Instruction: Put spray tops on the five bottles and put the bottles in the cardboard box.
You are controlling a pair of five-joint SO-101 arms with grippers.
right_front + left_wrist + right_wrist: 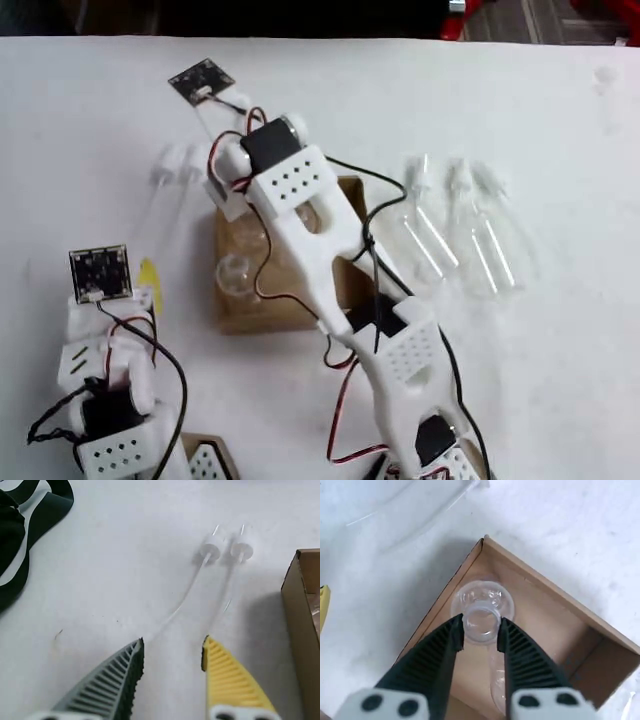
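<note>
The open cardboard box [232, 318] lies mid-table, and its wall [540, 587] also shows in the right wrist view. My right gripper [480, 630] hangs over the box, shut on the neck of a clear bottle [481, 602] that stands inside with no top on it. A second clear bottle [498, 686] lies beside it in the box. Two white spray tops [210, 550] [241, 550] with long thin tubes lie on the table beside the box. My left gripper [172, 650] is open just short of their tube ends, touching nothing.
Two clear bottles [432, 238] [492, 250] with tops fitted lie on the table on the box's other side. The right arm [320, 250] stretches across the box. A dark strap [30, 525] lies off to one side in the left wrist view.
</note>
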